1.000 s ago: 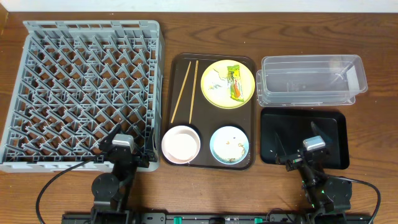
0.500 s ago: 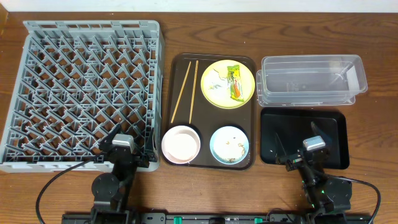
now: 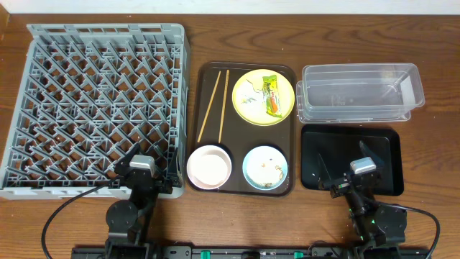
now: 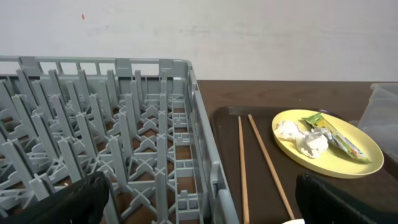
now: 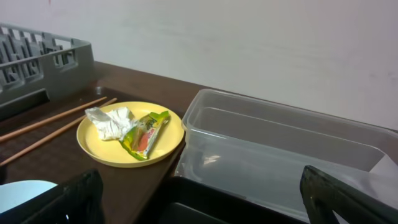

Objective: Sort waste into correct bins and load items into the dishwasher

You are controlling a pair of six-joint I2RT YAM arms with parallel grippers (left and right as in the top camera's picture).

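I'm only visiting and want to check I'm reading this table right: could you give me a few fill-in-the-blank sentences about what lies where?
1. The snack wrapper and the crumpled tissue lie on the pale yellow ____.
2. The two chopsticks lie on the side of the serving tray nearest the grey ____.
3. The food crumbs sit in the light ____ bowl.

Missing words: plate; dish rack; blue.

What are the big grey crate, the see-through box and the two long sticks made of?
Grey crate: looks like matte moulded plastic, with uniform pegs and slats. See-through box: clear glossy plastic; the table shows through. Sticks: probably wood or bamboo, pale tan, unshiny.
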